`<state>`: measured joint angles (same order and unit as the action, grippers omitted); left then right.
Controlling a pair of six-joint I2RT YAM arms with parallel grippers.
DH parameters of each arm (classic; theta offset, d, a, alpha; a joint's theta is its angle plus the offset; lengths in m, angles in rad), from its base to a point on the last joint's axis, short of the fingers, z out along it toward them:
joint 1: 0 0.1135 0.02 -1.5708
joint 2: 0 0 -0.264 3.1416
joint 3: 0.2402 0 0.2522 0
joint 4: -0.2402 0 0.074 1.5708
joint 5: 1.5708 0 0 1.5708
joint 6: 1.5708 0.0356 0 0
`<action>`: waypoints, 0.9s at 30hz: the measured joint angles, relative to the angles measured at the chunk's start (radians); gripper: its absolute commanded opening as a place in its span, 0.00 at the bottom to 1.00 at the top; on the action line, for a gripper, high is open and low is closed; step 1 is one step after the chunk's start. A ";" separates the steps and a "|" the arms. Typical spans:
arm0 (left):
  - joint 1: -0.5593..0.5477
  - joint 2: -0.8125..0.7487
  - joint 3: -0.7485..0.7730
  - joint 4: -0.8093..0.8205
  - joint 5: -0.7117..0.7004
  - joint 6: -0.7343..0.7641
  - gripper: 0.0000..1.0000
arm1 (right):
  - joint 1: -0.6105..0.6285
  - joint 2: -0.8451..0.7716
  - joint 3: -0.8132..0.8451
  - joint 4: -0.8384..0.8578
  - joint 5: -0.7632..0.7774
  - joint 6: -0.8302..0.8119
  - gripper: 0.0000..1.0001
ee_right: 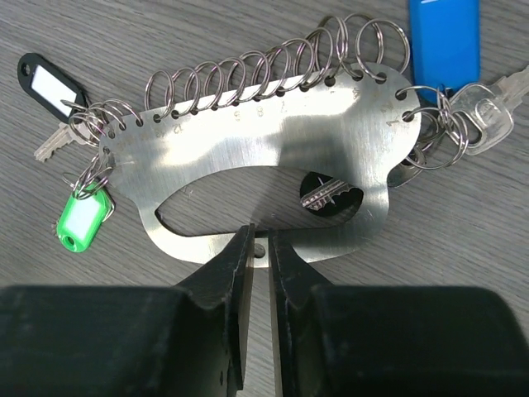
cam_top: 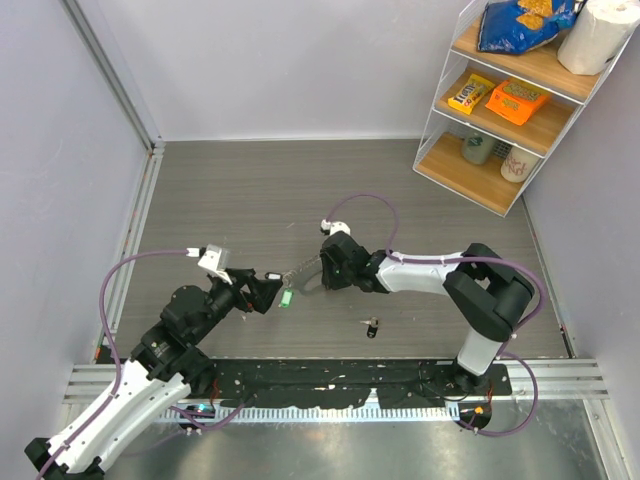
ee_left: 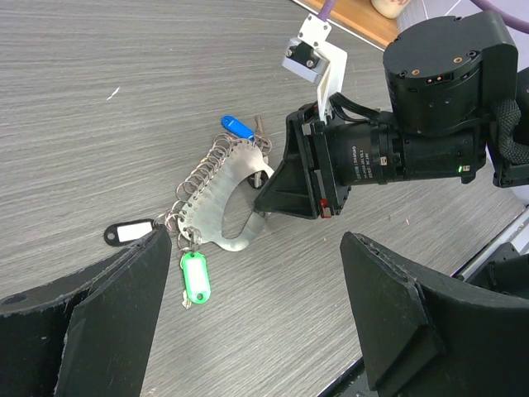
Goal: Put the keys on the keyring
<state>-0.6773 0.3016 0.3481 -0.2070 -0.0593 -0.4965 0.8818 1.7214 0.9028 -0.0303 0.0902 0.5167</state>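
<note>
- The keyring (ee_right: pixel 273 157) is a flat silver plate with a row of small wire rings along its top edge. It lies near the middle of the grey wood-grain table (cam_top: pixel 250 200), between the 2 hands.
- The right hand (ee_right: pixel 262 241) has its fingers set narrow at the thin lower band of the plate. That is the plate's 6 o'clock in the right wrist view, and the hand does not grip the keyring yet.
- The left hand (cam_top: pixel 268 291) is spread wide with nothing between its fingers. In the top view it sits just at 8 o'clock of the keyring, tips pointing toward it.
- In the right wrist view a green tag (ee_right: pixel 83 219) hangs off the rings at the plate's 8 o'clock end. A black tag (ee_right: pixel 48 83) with a white label sits at 10 o'clock and a blue tag (ee_right: pixel 445 41) at 1 o'clock.
- A silver key (ee_right: pixel 488 116) hangs on the rings just beside the blue tag.
- 1 loose key (cam_top: pixel 372 327) with a dark head lies on the table well apart from the keyring, at 4 o'clock of it in the top view.
- A white wire shelf (cam_top: pixel 470 185) stands at the table's 1 o'clock corner, holding snack packs and cups.
</note>
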 measured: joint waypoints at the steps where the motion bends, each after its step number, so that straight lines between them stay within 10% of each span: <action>1: 0.000 0.000 0.000 0.000 0.000 0.000 0.90 | 0.000 0.000 0.000 -0.001 0.005 0.003 0.18; 27: 0.000 -0.023 -0.001 -0.008 -0.001 0.003 0.91 | -0.093 -0.183 0.017 -0.210 0.094 0.014 0.15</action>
<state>-0.6773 0.2787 0.3473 -0.2153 -0.0601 -0.4931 0.7887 1.5383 0.9199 -0.2401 0.1841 0.5312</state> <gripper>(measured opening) 0.909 0.145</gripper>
